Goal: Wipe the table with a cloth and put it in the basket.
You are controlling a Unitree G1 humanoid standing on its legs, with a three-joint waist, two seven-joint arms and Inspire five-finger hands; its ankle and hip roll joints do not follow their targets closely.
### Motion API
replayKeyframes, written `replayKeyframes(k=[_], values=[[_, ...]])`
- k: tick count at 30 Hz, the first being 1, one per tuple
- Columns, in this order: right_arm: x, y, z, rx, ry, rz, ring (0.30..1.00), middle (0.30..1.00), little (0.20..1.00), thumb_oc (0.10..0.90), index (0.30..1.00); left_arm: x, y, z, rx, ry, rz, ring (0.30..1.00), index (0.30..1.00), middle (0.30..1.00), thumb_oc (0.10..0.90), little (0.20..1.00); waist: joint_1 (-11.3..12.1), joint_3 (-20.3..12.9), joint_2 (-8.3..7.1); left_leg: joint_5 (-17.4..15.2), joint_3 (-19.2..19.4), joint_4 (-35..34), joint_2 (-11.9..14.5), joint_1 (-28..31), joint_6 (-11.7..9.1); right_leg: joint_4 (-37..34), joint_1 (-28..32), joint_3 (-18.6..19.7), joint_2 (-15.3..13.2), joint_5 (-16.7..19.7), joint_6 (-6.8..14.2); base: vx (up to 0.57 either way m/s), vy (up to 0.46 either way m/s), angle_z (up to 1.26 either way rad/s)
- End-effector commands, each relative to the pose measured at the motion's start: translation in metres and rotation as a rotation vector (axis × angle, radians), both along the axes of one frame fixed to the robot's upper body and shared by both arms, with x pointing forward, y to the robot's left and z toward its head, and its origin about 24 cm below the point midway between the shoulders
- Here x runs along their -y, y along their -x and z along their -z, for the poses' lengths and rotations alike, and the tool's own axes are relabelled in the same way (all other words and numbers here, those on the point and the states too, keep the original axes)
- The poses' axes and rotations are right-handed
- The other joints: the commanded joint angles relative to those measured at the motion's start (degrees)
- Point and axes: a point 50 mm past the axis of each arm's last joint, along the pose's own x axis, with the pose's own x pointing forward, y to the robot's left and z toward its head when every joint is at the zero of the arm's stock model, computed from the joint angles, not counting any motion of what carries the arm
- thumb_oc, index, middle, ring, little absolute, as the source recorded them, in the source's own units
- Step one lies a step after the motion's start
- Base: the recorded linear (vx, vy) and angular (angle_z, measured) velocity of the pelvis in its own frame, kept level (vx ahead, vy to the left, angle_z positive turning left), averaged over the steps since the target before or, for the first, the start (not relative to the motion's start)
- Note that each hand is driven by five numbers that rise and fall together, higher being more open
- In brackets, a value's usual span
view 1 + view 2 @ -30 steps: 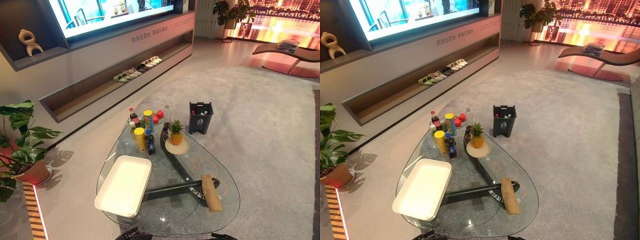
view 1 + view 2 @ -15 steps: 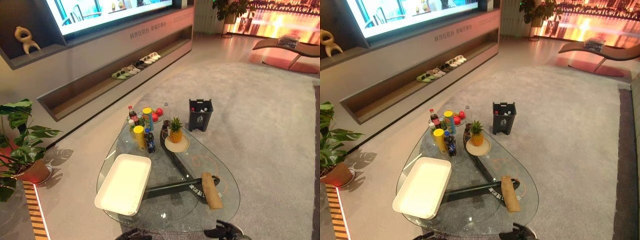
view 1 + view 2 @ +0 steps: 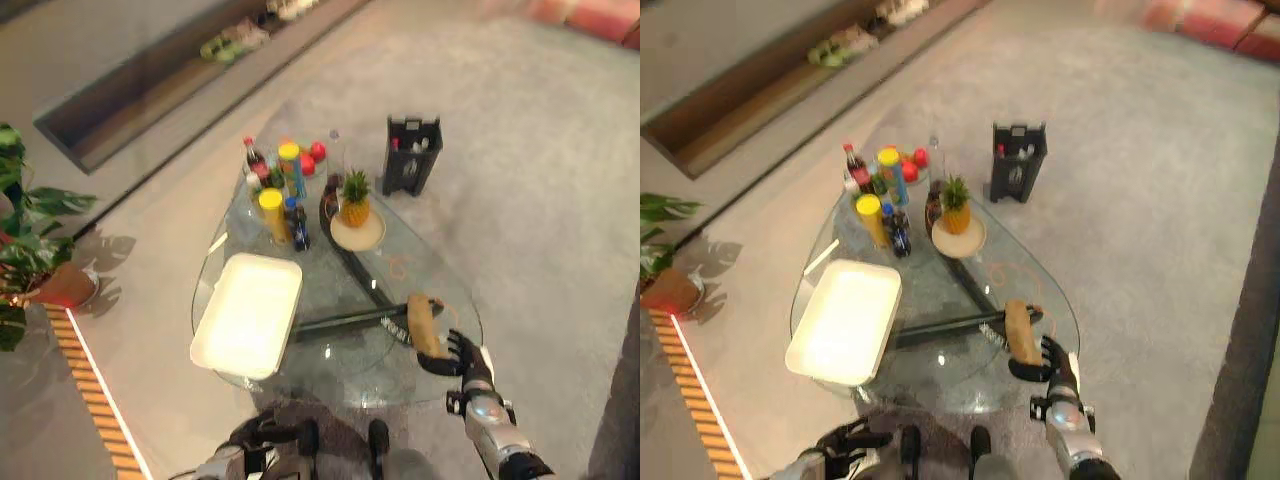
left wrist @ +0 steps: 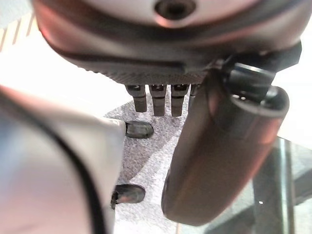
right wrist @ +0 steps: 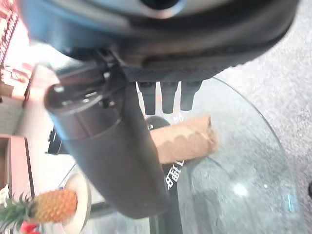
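Note:
A rolled tan cloth (image 3: 423,325) lies near the right rim of the glass table (image 3: 405,268); the right wrist view shows the cloth (image 5: 187,140) just past the fingers. My right hand (image 3: 455,355) is open at the cloth's near end, fingers spread towards it, and I cannot tell whether they touch it. A shallow white rectangular basket (image 3: 247,315) rests on the table's left side. My left hand (image 3: 268,437) hangs low, open and holding nothing, in front of the table's near edge.
Bottles and cans (image 3: 275,190) cluster at the table's far end beside a pineapple on a plate (image 3: 352,207). A black bin (image 3: 412,155) stands on the carpet beyond the table. A potted plant (image 3: 30,240) stands at the left.
The camera has tipped downward. My right hand has risen from below the table's near edge up to the cloth's near end. The left hand now shows at the bottom.

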Motion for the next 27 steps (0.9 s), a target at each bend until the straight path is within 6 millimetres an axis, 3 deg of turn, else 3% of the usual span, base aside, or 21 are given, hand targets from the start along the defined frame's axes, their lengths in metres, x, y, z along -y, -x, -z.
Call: replayKeyframes(k=[1,7,14,23,27], values=[[0.006,-0.027,-0.050,0.240,0.130,0.021,0.900,0.900,0.900,0.800,0.900,-0.002,-0.010,-0.005,0.046,-0.019,-0.041,0.900,0.900,0.900,0.800,0.900,-1.3,1.3,-0.72,-5.4,5.9,7.6,-0.8,-6.1,2.6,9.8,-9.0,-1.2,-3.4,-3.1,0.1,-0.14,0.091,-0.06],[0.004,-0.052,-0.096,0.432,0.215,0.043,0.900,0.900,0.900,0.800,0.900,0.014,-0.044,-0.023,0.171,0.016,-0.065,0.900,0.900,0.900,0.800,0.900,-2.4,6.2,0.59,-5.1,5.8,12.0,-1.2,-13.7,2.5,13.8,-16.3,-0.2,-4.1,-3.1,-0.6,-0.10,0.101,-0.06],[-0.007,-0.075,-0.136,0.576,0.264,0.076,0.900,0.900,0.900,0.800,0.900,0.029,-0.075,-0.042,0.278,0.043,-0.084,0.900,0.900,0.900,0.800,0.900,-3.1,10.4,1.64,-4.7,5.9,15.2,-1.5,-19.4,2.3,16.2,-21.9,1.0,-4.6,-2.6,-0.9,-0.04,0.071,0.00],[-0.022,-0.099,-0.187,0.731,0.304,0.077,0.900,0.900,0.900,0.800,0.900,0.034,-0.099,-0.059,0.348,0.067,-0.107,0.900,0.900,0.900,0.800,0.900,-3.4,14.8,2.74,-4.5,6.2,18.6,-1.7,-25.5,2.2,18.3,-27.9,2.4,-5.2,-1.8,-0.7,-0.01,0.058,0.00],[-0.024,-0.104,-0.204,0.774,0.312,0.079,0.900,0.900,0.900,0.800,0.900,0.036,-0.105,-0.064,0.363,0.075,-0.110,0.900,0.900,0.900,0.800,0.900,-3.2,14.8,3.18,-4.7,6.3,19.9,-1.6,-28.6,2.3,19.7,-31.5,3.2,-5.5,-1.7,-0.4,0.03,0.028,0.00]])
